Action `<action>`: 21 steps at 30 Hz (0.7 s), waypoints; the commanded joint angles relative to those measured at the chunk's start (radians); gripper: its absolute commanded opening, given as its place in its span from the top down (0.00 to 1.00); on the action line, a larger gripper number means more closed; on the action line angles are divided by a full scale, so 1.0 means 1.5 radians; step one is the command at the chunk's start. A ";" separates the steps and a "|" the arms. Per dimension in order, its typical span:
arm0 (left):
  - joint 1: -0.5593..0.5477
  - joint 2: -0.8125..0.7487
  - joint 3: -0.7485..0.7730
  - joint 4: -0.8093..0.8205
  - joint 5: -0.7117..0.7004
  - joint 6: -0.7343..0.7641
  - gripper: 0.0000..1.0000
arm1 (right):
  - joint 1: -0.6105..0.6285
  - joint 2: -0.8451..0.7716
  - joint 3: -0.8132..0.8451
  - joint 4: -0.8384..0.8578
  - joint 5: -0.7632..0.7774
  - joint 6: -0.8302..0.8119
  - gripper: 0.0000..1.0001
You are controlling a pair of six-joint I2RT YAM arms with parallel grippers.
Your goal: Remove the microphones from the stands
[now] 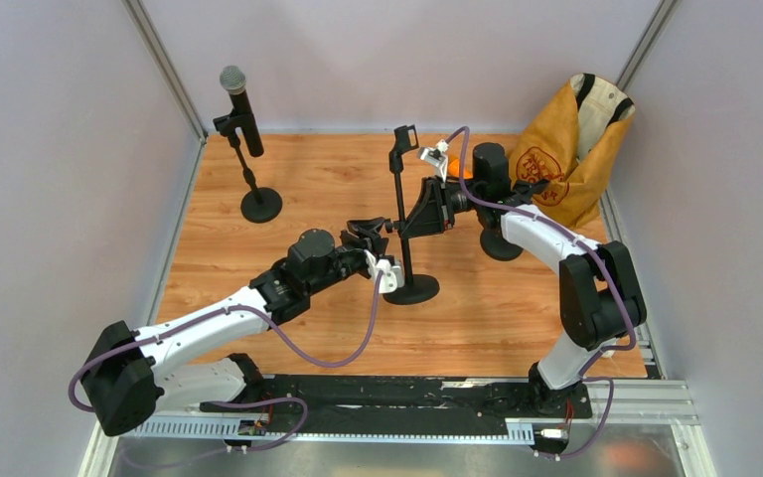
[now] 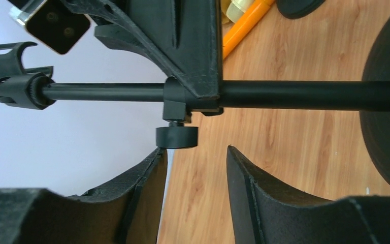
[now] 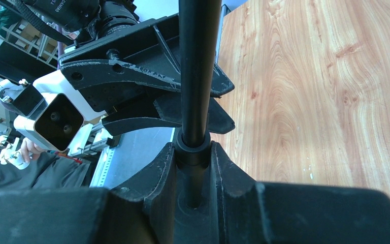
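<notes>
The microphone (image 1: 235,94), black with a grey mesh head, sits in the clip of a short stand (image 1: 254,179) at the back left, far from both grippers. A second stand stands mid-table, with a thin pole (image 1: 400,199), an empty clip (image 1: 403,139) and a round base (image 1: 412,289). My right gripper (image 1: 406,214) is shut on that pole; in the right wrist view its fingers (image 3: 163,170) clamp the pole's collar (image 3: 193,151). My left gripper (image 1: 378,236) is open and empty, its tips (image 2: 195,152) just below the pole's clamp knob (image 2: 176,136), not touching.
A yellow cloth bag (image 1: 566,149) lies at the back right. An orange marker-like object (image 1: 454,164) and another black round base (image 1: 500,244) sit under my right arm. White walls enclose the wooden table (image 1: 288,179) on three sides.
</notes>
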 commanded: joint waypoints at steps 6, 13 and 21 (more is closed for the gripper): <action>-0.008 -0.009 0.001 0.100 -0.038 -0.009 0.44 | -0.001 -0.005 0.020 0.028 -0.021 0.017 1.00; -0.022 0.001 -0.008 0.069 -0.014 0.024 0.45 | 0.004 -0.005 0.020 0.028 -0.020 0.017 1.00; -0.031 0.014 0.005 0.052 -0.020 0.020 0.58 | 0.005 -0.004 0.017 0.028 -0.023 0.013 1.00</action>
